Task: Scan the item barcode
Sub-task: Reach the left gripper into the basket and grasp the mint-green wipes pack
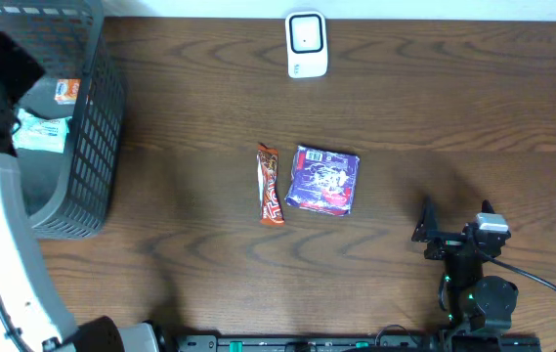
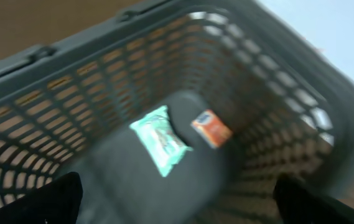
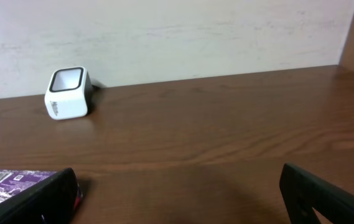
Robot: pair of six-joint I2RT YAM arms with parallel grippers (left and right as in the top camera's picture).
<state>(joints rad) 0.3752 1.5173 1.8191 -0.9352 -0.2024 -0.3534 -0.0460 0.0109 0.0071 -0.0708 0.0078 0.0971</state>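
Purple packet (image 1: 324, 180), likely next for scanning: flat on the table (image 1: 473, 108), well short of the scanner (image 1: 307, 44) and roughly in line with it.

Nearest, at the table's near edge and farthest from the scanner: right claw (image 1: 455, 207), spread wide, holding nothing, parked low. In its own view the packet's corner sits just beside its left finger.

Mid-table: an orange candy bar (image 1: 271, 185) lies just beside the packet, on the side away from the right claw, not touching. A pale label patch shows on the packet's scanner-facing edge; possibly the barcode, too small to confirm.

Far: the scanner stands at the back edge, window facing up and forward.

Well off to the side of the scanner: a grey basket (image 1: 97, 127) with a green packet (image 2: 161, 147) and an orange packet (image 2: 211, 129) inside. Left claw (image 2: 177, 208) hangs over it, spread wide, empty; view blurred.

To do it well:
- Pinch the packet by an edge, clear of the label.
- Lift clear of the candy bar.
- Present the label squarely to the scanner window, close, and hold steady.
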